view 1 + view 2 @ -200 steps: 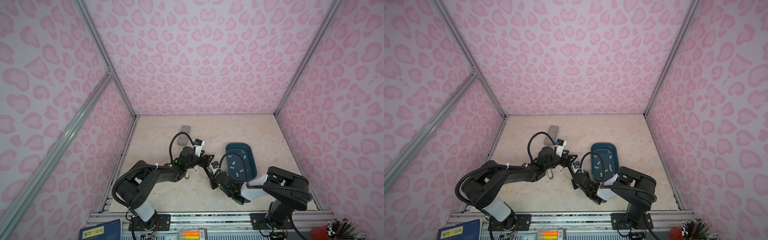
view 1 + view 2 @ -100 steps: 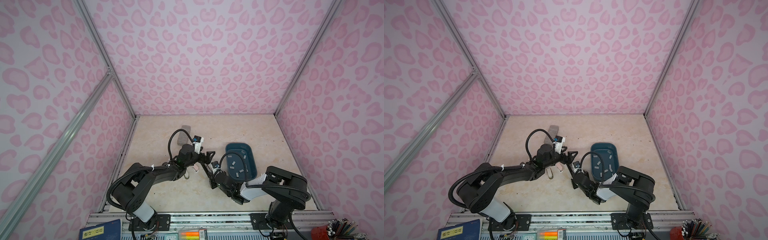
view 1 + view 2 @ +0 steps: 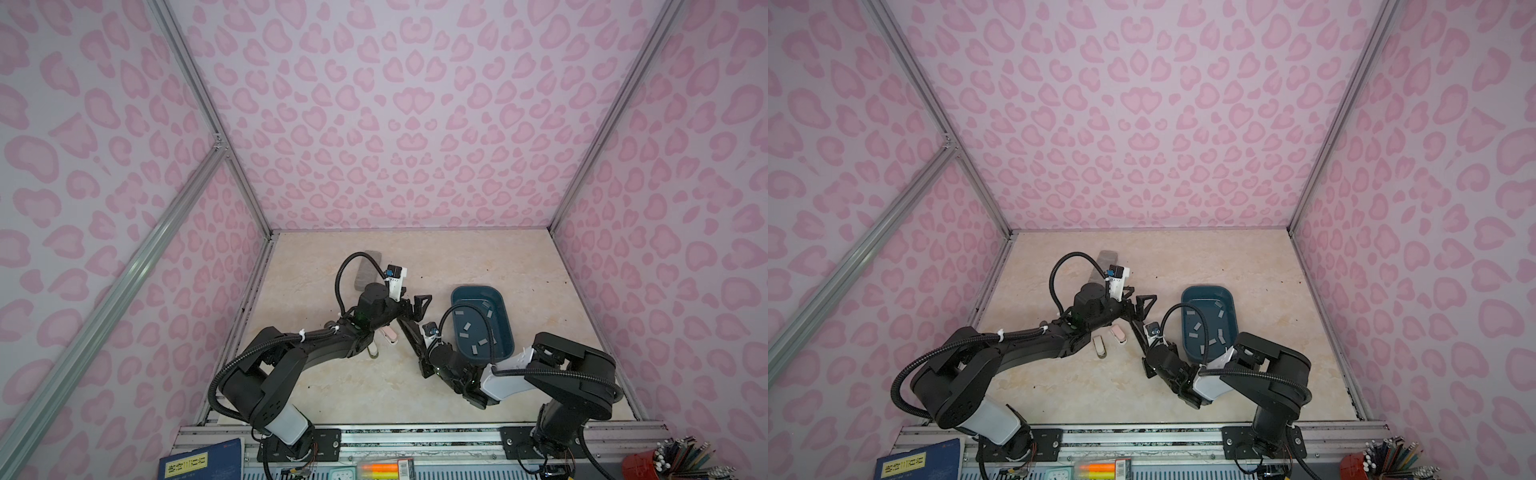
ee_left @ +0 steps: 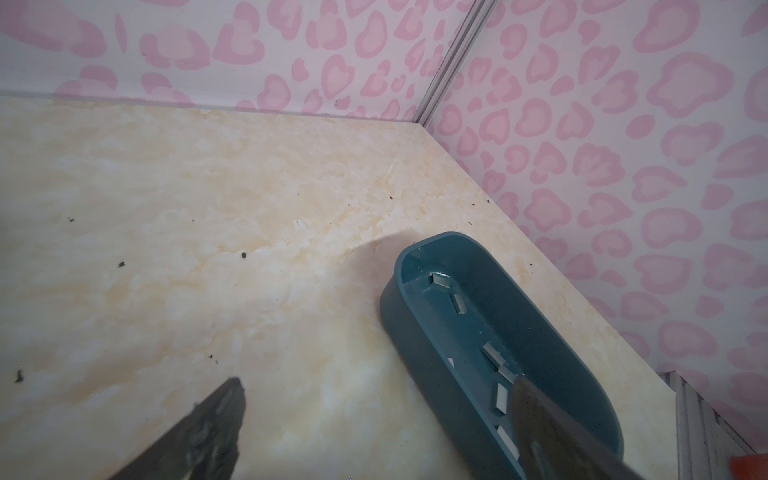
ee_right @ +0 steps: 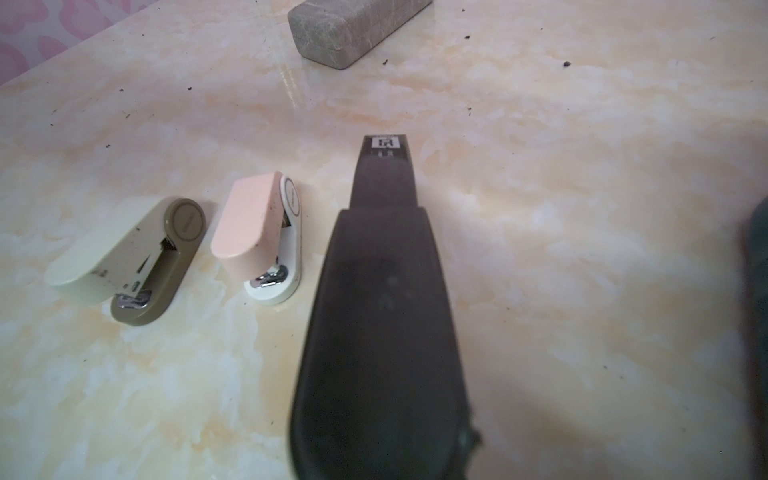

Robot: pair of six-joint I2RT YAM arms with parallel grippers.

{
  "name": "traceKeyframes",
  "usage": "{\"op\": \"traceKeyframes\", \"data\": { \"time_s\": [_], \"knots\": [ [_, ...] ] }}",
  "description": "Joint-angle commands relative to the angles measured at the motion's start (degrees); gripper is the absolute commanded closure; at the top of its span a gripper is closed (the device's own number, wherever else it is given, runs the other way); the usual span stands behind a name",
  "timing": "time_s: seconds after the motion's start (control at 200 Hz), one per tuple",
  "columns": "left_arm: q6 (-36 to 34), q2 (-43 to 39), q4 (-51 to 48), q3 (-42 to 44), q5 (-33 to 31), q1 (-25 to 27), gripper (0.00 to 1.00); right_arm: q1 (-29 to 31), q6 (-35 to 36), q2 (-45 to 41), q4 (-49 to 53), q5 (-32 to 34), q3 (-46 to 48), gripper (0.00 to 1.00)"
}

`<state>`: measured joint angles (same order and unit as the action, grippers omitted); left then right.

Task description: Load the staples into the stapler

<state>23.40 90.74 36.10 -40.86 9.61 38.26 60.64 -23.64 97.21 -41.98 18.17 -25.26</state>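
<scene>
Moved: The left gripper (image 3: 415, 308) has spread its jaws wide and drawn up-frame, off the front of the black stapler (image 5: 382, 291); nothing sits between its fingers.
Right gripper: The right gripper (image 3: 424, 368) is at the stapler's rear end, lower centre in a top view. It holds the stapler.
Stapler: It is held with its front end raised off the worktop (image 5: 582, 208) at centre frame in both top views, with a narrower front section poking past the wider cover. No strip shows inside.
Staples: The staples (image 4: 457, 303) lie loose in the teal tray (image 3: 476, 287), right of centre.
Risk: The strips lie flat on the tray floor and will likely slip a pinch. The right arm's cable arches over the tray and could snag a reach. A nudged black stapler could knock the pink stapler (image 5: 257, 237) just beside it.
Count: Three staplers: black, pink and pale green stapler (image 5: 124, 257). One tray, one grey block (image 5: 345, 25), roughly nine strips.
</scene>
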Motion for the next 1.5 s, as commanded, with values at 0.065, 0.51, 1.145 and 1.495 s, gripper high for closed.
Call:
{"op": "traceKeyframes", "data": {
  "time_s": [0.065, 0.51, 1.145, 1.495],
  "knots": [
    [1.03, -2.21, 1.32, 3.5, -3.43, -0.12, 0.02, 0.15, -0.7, -3.3, 2.17, 0.64, 1.06, 0.65],
    [-0.72, -3.36, 3.07, 8.99, -1.23, 0.71, 0.12, 0.83, -0.57, -16.28, 9.99, 0.1, 1.17, 0.62],
    [-3.01, 1.54, 4.2, 9.35, -2.49, 3.45, 0.22, -0.39, -3.02, -7.9, 10.64, -0.41, -2.18, 0.82],
    [-3.18, 2.56, 4.89, 9.51, -3.0, 3.47, 0.23, -0.38, -5.32, -3.22, 6.47, -1.21, -0.28, 0.85]
  ]
}}
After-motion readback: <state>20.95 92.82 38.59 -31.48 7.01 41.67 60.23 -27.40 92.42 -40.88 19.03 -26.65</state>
